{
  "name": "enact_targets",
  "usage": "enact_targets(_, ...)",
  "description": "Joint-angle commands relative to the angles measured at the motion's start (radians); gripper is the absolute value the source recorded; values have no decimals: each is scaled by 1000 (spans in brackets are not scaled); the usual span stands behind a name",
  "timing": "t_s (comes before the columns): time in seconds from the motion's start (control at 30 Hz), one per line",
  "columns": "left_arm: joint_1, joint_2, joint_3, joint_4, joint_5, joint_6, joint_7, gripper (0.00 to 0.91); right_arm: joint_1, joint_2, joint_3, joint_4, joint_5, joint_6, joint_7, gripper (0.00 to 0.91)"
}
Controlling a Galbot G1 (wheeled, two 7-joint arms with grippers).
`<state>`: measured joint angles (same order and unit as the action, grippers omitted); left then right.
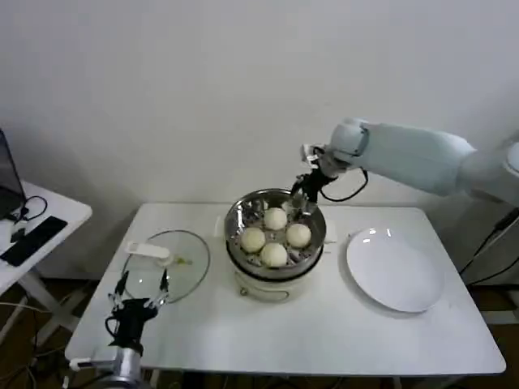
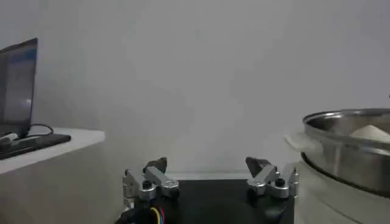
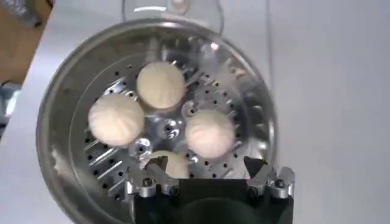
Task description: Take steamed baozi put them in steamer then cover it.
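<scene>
All four steamed baozi (image 1: 274,237) sit in the steamer (image 1: 235,217), spread over its perforated bottom; from the right wrist view they lie as a loose ring, not quite touching. The steamer rests on a white cooker base (image 1: 268,285) near the middle of the white table (image 1: 324,332).

The right gripper (image 1: 306,191) hangs above the far rim of the steamer, its fingers spread wide and holding nothing; in its own camera one bun (image 3: 172,163) lies partly hidden behind its fingers (image 3: 152,181).

The cover (image 1: 166,266) lies flat on the table to the robot's left of the steamer, close beside it, white handle (image 1: 147,250) up. The left gripper (image 1: 140,290) stands at the near edge of that lid, fingers apart and empty.

On the other side of the steamer a flat white plate (image 1: 395,269) lies bare. Nothing stands between lid and steamer.

Further left, a second white desk (image 1: 49,212) carries a dark laptop (image 2: 17,88) and cables. A plain white wall (image 1: 203,97) closes the room behind.
</scene>
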<state>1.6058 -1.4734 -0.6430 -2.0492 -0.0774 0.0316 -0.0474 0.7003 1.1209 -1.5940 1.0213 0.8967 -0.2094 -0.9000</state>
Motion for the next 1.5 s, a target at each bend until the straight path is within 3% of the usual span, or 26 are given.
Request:
enact_targets(0.03, -16, 5, -4, -3, 8, 13, 5, 907, -42, -284, 208, 277, -29, -9, 186, 907)
enact_targets(0.17, -17, 5, -6, -3, 11, 17, 8, 907, -129, -420, 296, 392, -91, -16, 283, 907)
enact_targets(0.23, -20, 2, -6, -1, 12, 20, 4, 907, -226, -503, 410, 462, -130, -11, 342, 907)
enact_targets(0.37, -20, -7, -3, 1, 13, 19, -2, 907, -427, -609, 626, 546, -199, -1, 398, 907)
enact_targets(0.47, -14, -5, 0, 4, 10, 2, 3, 907, -701, -699, 912, 600, -261, 19, 410, 907)
enact_targets(0.5, -13, -4, 0, 4, 10, -4, 4, 907, -717, -707, 945, 604, -266, 22, 411, 907)
enact_targets(0.57, -7, -5, 0, 0, 5, -13, 7, 907, -984, -758, 1216, 625, -308, 45, 411, 907)
enact_targets(0.67, 5, -7, -2, -7, -4, -26, 8, 907, -1341, -760, 1599, 643, -355, 76, 411, 907)
enact_targets(0.83, 17, -6, -6, -6, -4, -41, 15, 907, -1762, -594, 2037, 680, -425, 157, 471, 907)
enact_targets(0.97, 24, -4, -6, -13, 3, -44, 20, 907, -1911, -412, 2214, 719, -469, 235, 499, 907)
enact_targets(1.0, 26, -4, -5, -13, 6, -46, 21, 907, -1921, -399, 2232, 720, -472, 244, 502, 907)
enact_targets(1.03, 27, -4, -4, -13, 9, -46, 23, 907, -1962, -324, 2285, 736, -497, 277, 513, 907)
enact_targets(1.27, 41, -1, -8, -9, 23, -74, 61, 907, -2074, -45, 2388, 780, -573, 415, 598, 907)
enact_targets(1.5, 37, 10, -25, -2, 38, -83, 113, 907, -2173, 124, 2411, 826, -620, 455, 626, 907)
